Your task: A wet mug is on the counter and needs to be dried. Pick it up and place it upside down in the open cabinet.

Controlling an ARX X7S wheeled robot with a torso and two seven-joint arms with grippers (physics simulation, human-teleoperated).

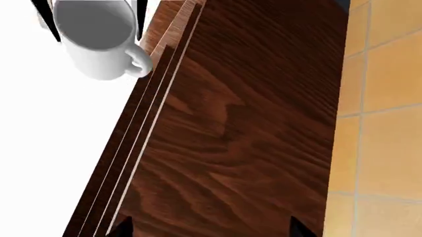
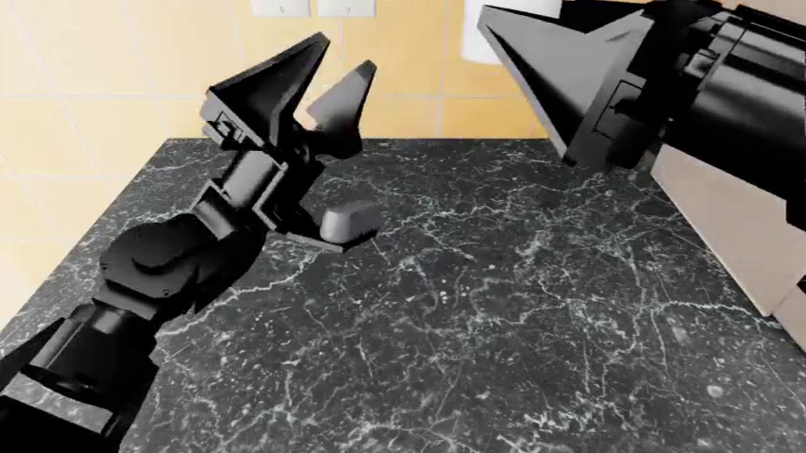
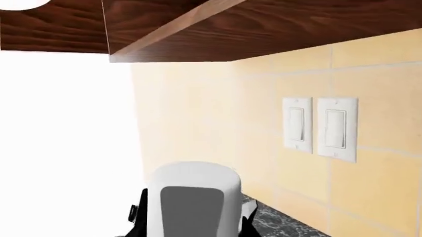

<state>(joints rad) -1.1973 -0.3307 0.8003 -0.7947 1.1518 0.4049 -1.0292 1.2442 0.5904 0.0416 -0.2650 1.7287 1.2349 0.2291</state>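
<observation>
The black marble surface [image 2: 478, 311] is seen spread wide under both arms, and nothing is seen standing on the part in view. Above it, the dark wood cabinet [image 1: 250, 123] is picked up by both wrist cameras, its underside running along the yellow tiled wall [image 3: 218, 123] over a pair of wall switches [image 3: 319, 128].

The left gripper [image 2: 330, 90] is held up over the surface with its jaws wide apart and nothing between them. The right gripper [image 3: 191, 219] is raised high near the cabinet, and its jaws are clamped on the mug [image 3: 191, 197], one finger pressed to each side of the white body.

So the mug is found off the surface, up in the air just below the cabinet's edge. From the left wrist camera its grey inside is looked into, with the small handle [image 1: 140, 61] sticking out to one side, clear of the fingers. Its closed end appears to be turned upward, though that is not settled by these views.

As for handling, the mug is judged to be light, rigid and smooth, and slippery if wet, so a firm squeeze across the round wall is called for. The body is the better place to be gripped; the handle is too small to be trusted. It is also judged brittle, so a gentle set-down on its rim is advised, not a drop.
</observation>
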